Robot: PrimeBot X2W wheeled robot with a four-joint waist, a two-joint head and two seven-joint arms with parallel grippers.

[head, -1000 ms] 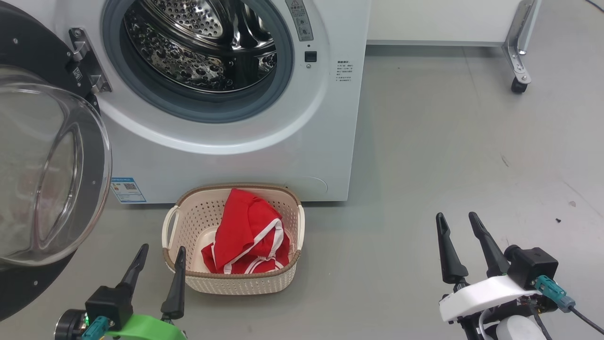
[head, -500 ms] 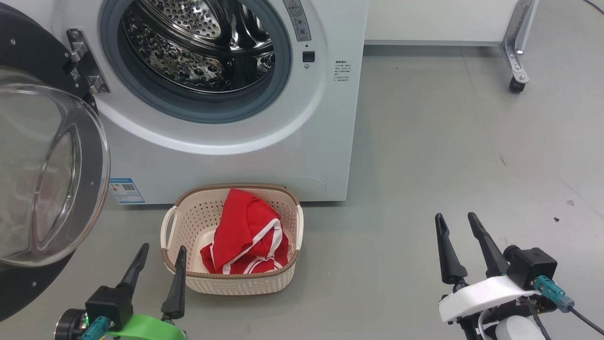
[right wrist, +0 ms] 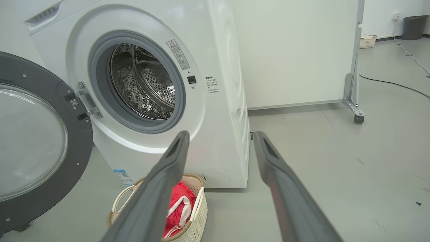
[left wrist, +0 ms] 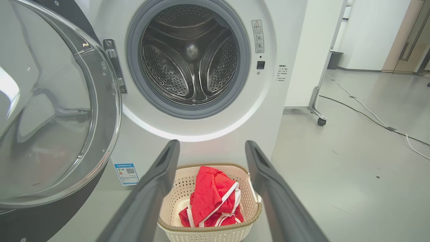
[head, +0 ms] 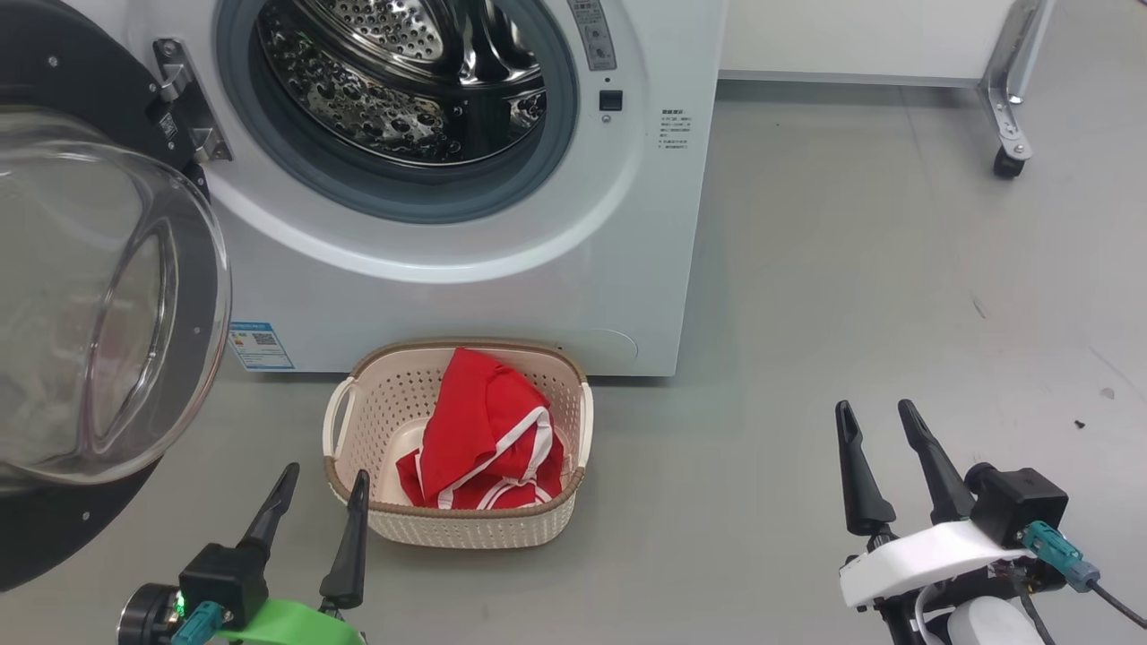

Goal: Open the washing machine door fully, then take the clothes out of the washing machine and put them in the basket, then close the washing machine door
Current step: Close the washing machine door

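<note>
Showing grey floor (head: 851, 269), white wheeled partition (head: 851, 36) behind; washing machine (head: 466, 296) at upper left, washing machine door (head: 99, 305) swung wide open; basket (head: 466, 530) on floor just before machine, holding red clothes (head: 484, 430); left gripper (head: 326, 471), right gripper (head: 874, 405), both spread wide, empty

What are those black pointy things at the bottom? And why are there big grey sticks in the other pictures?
Those are a robot's two hands, called grippers: the left gripper and the right gripper, both open, holding nothing. That picture comes from a camera on its head. The other two come from cameras on its wrists, so the grey sticks are its own fingers up close. In front stands a washing machine, its round door swung open, its drum empty-looking. On the floor sits a basket with red clothes inside.
</note>
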